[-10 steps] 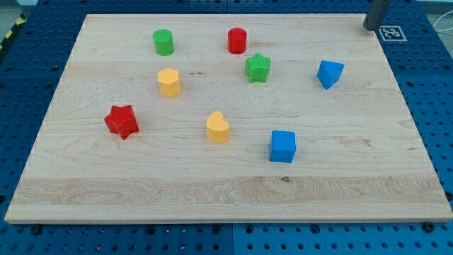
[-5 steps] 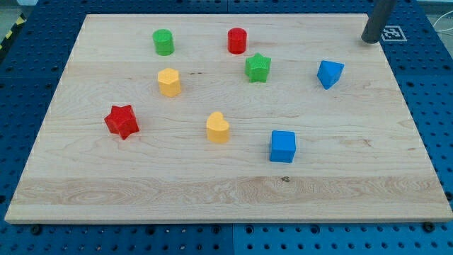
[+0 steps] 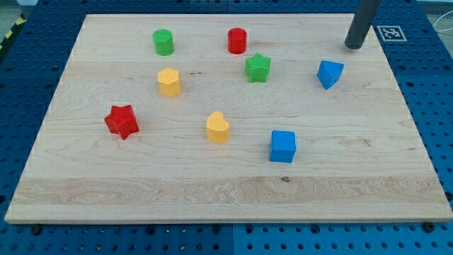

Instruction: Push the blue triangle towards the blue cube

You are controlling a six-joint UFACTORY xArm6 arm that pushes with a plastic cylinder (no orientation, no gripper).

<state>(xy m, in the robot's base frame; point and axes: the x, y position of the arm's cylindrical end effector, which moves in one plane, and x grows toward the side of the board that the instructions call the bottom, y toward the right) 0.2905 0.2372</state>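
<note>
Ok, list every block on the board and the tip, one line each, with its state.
my tip: down near the view's top right, touching no block
blue triangle: untouched, just below and left of my tip
blue cube: flat, alone
green star: alone
red cylinder: upright
green cylinder: upright
yellow hexagon: upright
yellow heart: upright
red star: alone
</note>
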